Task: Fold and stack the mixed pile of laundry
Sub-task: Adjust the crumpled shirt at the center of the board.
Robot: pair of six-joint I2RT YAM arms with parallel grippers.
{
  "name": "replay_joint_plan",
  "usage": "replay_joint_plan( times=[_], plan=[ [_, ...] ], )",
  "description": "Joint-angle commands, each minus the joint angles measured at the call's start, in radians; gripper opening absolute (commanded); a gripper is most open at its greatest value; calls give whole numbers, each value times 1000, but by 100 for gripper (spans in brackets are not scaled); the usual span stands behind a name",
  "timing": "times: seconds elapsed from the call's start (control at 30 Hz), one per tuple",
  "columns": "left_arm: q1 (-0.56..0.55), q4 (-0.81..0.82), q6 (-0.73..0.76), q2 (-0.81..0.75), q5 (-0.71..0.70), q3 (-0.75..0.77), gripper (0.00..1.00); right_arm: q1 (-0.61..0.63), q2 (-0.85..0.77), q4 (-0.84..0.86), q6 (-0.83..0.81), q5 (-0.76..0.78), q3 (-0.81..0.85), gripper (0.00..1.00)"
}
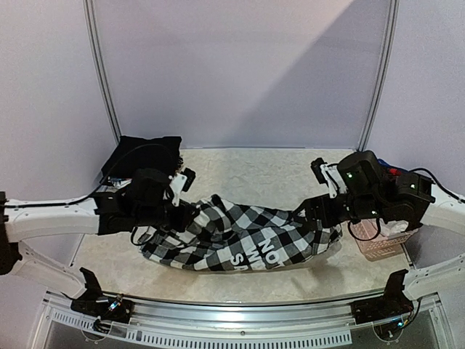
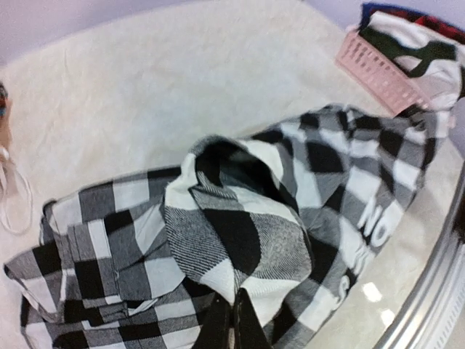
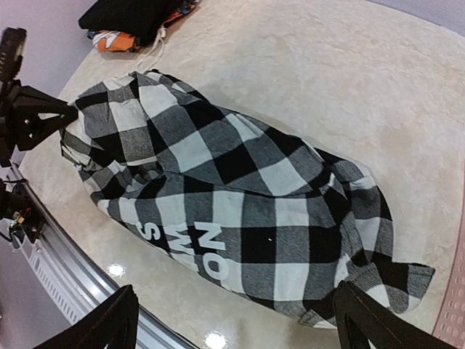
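Note:
A black-and-white checked garment (image 1: 240, 243) with white lettering lies crumpled across the table's middle. My left gripper (image 1: 187, 212) is at its left end. In the left wrist view that gripper (image 2: 234, 320) is shut, with a fold of the checked garment (image 2: 240, 225) pinched at its tips and bunched up. My right gripper (image 1: 311, 212) hovers over the garment's right end. In the right wrist view this gripper (image 3: 236, 316) is open wide, the checked garment (image 3: 232, 196) lying below and nothing between its fingers (image 3: 109, 323). More laundry (image 2: 414, 43) fills the basket.
A folded black garment (image 1: 145, 156) sits at the back left with an orange printed piece (image 3: 109, 40) under it. A pink perforated basket (image 1: 378, 246) stands at the right edge. A metal rail (image 1: 240, 313) runs along the table's near edge.

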Motion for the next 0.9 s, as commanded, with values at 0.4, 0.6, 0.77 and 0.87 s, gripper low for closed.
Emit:
replay_joint_plan(
  times=[0.4,0.6,0.77,0.87],
  plan=[
    [-187,-81,194,-339,43,79,0,68,451,103,-348,-289,429,99],
    [-379,-109,265,-311,63,106,0,58,457,34,-253,-10,462,99],
    [-528,-136,330,-276,101,133,0,39,359,38,-136,111,347,99],
    [-557,-151,342,-222,40,154,1,37,312,36,-84,147,261,99]
  ],
)
